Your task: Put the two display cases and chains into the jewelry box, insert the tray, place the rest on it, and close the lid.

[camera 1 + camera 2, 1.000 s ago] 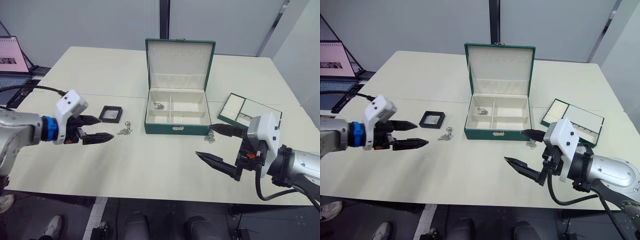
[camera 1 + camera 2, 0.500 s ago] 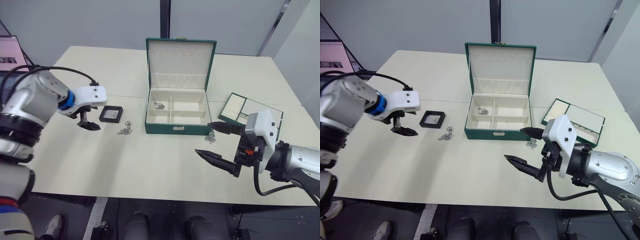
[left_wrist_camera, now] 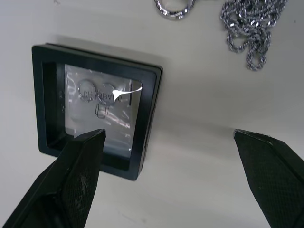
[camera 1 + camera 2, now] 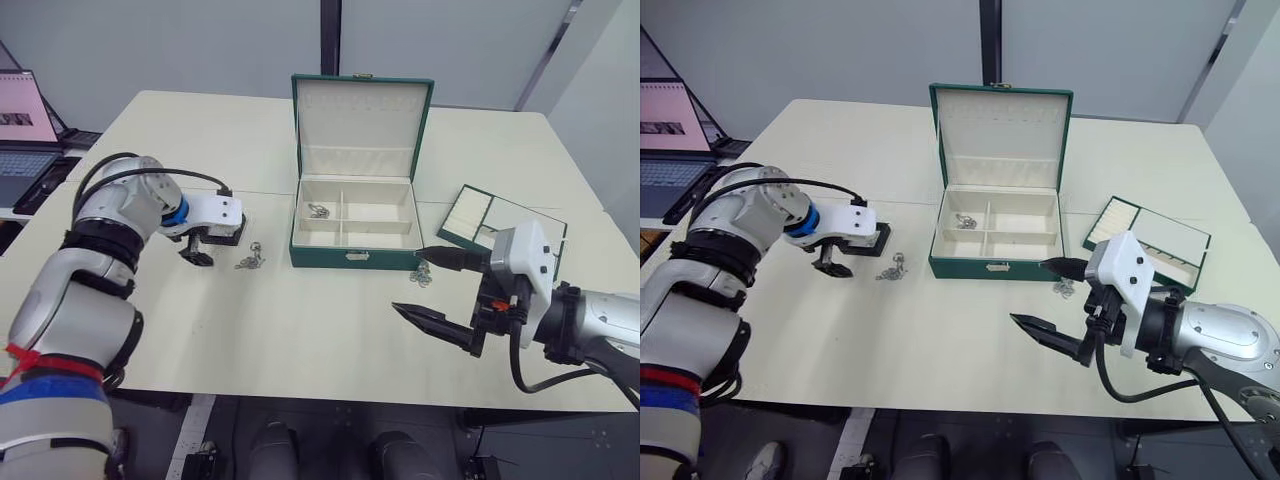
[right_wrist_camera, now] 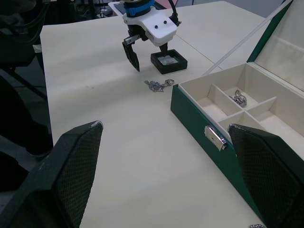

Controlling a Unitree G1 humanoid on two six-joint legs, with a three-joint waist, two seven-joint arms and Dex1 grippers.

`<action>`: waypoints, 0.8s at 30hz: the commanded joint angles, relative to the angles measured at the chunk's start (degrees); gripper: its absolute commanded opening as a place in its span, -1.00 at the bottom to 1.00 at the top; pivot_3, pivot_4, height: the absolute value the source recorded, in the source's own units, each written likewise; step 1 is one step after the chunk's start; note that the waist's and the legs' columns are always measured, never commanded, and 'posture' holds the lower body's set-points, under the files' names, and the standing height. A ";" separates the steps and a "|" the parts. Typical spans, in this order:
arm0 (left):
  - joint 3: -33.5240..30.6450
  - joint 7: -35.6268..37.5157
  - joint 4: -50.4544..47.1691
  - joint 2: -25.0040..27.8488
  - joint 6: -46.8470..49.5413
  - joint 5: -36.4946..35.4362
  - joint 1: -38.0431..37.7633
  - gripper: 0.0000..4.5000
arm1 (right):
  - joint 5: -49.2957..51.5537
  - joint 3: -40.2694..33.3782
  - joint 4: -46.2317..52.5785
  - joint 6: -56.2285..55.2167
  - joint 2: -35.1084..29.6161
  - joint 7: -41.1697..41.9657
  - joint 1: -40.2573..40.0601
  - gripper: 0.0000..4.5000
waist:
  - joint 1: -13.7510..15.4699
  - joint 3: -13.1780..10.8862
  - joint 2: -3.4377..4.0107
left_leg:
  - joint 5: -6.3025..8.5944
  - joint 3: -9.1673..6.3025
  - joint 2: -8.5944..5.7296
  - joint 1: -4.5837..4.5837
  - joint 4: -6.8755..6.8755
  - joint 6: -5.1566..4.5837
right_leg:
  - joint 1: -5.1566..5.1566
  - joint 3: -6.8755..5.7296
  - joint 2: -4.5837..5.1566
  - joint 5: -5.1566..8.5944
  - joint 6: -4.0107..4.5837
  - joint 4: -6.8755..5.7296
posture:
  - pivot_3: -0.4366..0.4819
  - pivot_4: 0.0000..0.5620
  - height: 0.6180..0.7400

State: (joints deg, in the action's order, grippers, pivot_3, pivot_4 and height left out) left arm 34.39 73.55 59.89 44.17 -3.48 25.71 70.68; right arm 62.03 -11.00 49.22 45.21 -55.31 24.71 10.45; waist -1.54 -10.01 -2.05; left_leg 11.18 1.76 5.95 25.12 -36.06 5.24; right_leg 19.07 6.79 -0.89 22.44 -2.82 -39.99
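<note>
Left wrist view: the left tool (image 3: 164, 175) hangs spread over the counter (image 4: 300, 330), one finger above the display case (image 3: 95, 109), the other on bare counter beside it. The case lies left of the jewelry box (image 4: 352, 240); the left arm is nearer.

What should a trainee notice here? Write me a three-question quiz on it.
1. True or false: the lid of the jewelry box is shut.
2. The open left gripper hovers at: A a cup, B a display case, C a spoon.
3. Fill in: the tray sits on the table to the robot's ____ of the box.
Key: 1 false; 2 B; 3 right.
</note>
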 commanded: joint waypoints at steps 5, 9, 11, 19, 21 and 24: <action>-1.55 0.16 2.95 -0.72 -2.46 1.76 2.76 0.99 | 0.79 -2.96 1.93 0.15 -0.79 -0.71 -0.32 1.00 | -0.13 0.00 0.00 | -0.02 0.00 0.01 0.00 0.00 0.03 | 0.01 0.00 -0.01 0.00 0.00 -0.01 | -0.05 -0.47 0.95; -1.71 0.13 3.77 -1.13 -3.18 2.57 2.79 0.91 | 0.83 -3.02 2.04 0.25 -0.78 -0.98 -0.32 1.00 | -0.10 0.00 0.00 | -0.02 0.00 0.00 0.00 0.00 0.04 | 0.00 -0.01 0.00 0.00 0.00 -0.01 | -0.05 -0.47 0.95; -1.92 0.04 3.99 -1.27 -3.24 2.85 2.82 0.71 | 0.86 -3.02 2.13 0.30 -0.81 -1.15 -0.34 1.00 | -0.10 0.00 0.00 | -0.02 -0.01 0.00 0.00 0.00 0.04 | 0.00 -0.02 -0.01 0.00 0.00 -0.02 | -0.05 -0.47 0.95; -2.22 0.30 4.34 -1.62 -3.05 3.47 2.54 -0.40 | 0.78 -2.91 2.09 0.42 -0.71 -1.47 -0.22 1.00 | -0.11 0.00 0.00 | -0.03 -0.01 0.00 0.00 0.00 0.05 | -0.01 -0.02 0.00 0.00 0.00 -0.02 | -0.05 -0.47 0.95; -2.25 0.56 4.26 -1.61 -2.87 3.57 2.73 -0.68 | 0.72 -2.84 2.02 0.45 -0.68 -1.52 -0.14 1.00 | -0.12 0.00 0.00 | -0.03 -0.01 0.00 0.00 0.00 0.05 | -0.01 -0.02 -0.01 0.00 0.00 -0.03 | -0.05 -0.47 0.95; -2.18 0.93 4.11 -1.36 -2.55 3.87 3.22 -0.98 | 0.54 -2.64 2.01 0.42 -0.58 -1.61 -0.07 1.00 | -0.11 0.00 0.00 | -0.04 -0.01 0.00 -0.01 0.00 0.06 | -0.01 -0.03 -0.01 0.00 0.00 -0.04 | -0.05 -0.47 0.95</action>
State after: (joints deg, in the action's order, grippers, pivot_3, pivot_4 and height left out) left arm 33.30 74.09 63.95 42.44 -6.29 28.81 72.17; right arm 62.07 -12.19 49.84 45.88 -55.37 23.41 10.06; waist -1.65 -10.01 -2.05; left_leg 11.14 1.75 5.95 25.11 -36.06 5.30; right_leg 19.06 6.77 -0.89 22.43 -2.82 -40.03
